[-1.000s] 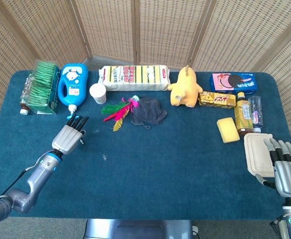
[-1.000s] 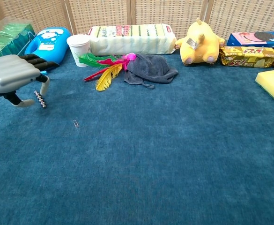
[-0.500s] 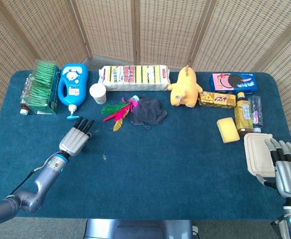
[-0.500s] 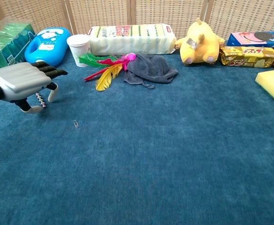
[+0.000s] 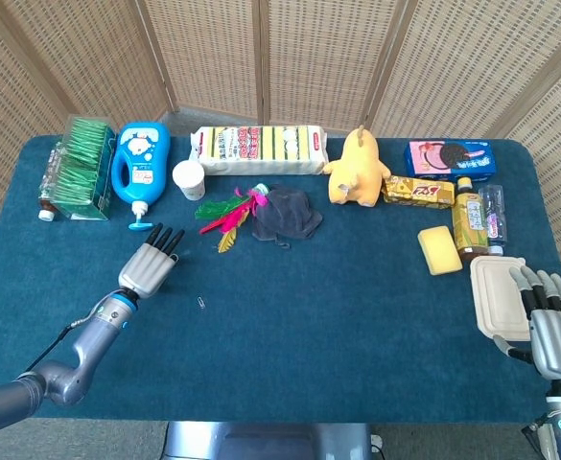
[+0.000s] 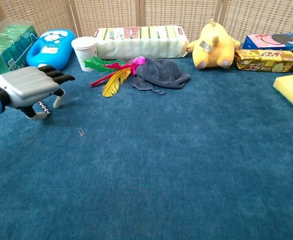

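Left hand (image 6: 28, 90) hovers palm-down, fingers extended, holding nothing, directly over small beaded metal piece (image 6: 43, 106) on desk (image 6: 186, 160); silver paperclip (image 6: 81, 132) just right of the hand. Right hand (image 5: 553, 326) spread beside white lidded container (image 5: 496, 295).

The bench (image 5: 309, 316), covered in blue cloth, is carrying everything. A paper clip (image 5: 201, 303) is lying just right of the left robot hand (image 5: 150, 266), and a small beaded thing (image 6: 42, 107) is showing under it in the chest view. Beyond that robot hand a green pack (image 5: 77, 167), a blue bottle (image 5: 142, 165) and a white cup (image 5: 189, 179) are lying along the far edge. Further right, feathers (image 5: 224, 215) are touching a grey cloth (image 5: 286, 213), with a long sponge pack (image 5: 258, 149) behind. A yellow plush (image 5: 356, 170), snack bar (image 5: 418, 192), cookie box (image 5: 449, 158), sponge (image 5: 440, 250) and bottle (image 5: 468, 221) are sitting ahead of the right robot hand (image 5: 554, 324), which has a white box (image 5: 497, 296) just beside it.
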### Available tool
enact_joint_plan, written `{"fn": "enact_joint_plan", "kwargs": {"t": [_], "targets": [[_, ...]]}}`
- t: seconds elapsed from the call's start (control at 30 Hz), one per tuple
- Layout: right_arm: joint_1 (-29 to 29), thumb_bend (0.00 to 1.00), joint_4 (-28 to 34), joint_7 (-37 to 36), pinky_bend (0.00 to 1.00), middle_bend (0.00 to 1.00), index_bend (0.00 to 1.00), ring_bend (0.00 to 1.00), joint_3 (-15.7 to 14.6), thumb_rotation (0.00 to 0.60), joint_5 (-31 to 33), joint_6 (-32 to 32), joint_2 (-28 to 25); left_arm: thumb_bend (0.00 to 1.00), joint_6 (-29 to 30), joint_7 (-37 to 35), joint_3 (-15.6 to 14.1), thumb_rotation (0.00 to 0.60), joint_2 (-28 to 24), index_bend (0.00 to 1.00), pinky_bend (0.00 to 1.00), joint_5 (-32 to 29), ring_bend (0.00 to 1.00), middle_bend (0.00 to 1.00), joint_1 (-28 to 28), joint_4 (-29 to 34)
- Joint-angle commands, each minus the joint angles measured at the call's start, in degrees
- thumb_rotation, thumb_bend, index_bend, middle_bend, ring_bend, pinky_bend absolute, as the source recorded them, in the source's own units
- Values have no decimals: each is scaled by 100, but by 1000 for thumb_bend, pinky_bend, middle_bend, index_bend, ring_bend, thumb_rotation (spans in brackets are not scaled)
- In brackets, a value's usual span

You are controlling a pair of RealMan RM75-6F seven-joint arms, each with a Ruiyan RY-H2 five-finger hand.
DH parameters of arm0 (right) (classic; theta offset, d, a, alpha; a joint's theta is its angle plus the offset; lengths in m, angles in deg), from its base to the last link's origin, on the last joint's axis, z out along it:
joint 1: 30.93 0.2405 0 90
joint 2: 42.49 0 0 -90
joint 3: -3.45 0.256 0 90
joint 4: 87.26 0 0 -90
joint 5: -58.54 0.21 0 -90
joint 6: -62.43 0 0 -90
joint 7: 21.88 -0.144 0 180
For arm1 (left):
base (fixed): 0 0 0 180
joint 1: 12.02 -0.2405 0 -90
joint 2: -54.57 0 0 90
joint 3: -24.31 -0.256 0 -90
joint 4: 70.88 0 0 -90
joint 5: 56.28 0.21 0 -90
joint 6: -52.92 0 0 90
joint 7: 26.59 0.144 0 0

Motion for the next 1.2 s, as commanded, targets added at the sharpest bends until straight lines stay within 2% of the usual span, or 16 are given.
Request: {"fn": "enact_joint_plan", "kwargs": {"t": [0.03,0.53,0.8,1.2], "targets": [[-3,0,3,-18,0,0,0,0,-5,600,-14,6,-8,589,-14,45,2,600,24,440,0,-54,0,0,17,19],[-9,0,22,-154,0,0,0,0,-14,600,-59,14,-58,648,18,362,-44,600,15,514,0,-276,0,0,50,99],[-8,0,49,-229,0,0,0,0,-28,600,-76,-10,-90,748,26,567,-85,600,0,515,0,-388,0,0,66,111],[-8,0,65,-267,0,0,0,0,-42,600,-95,-20,-111,754,92,815,-127,600,-72,515,0,-509,0,0,82,191]]}}
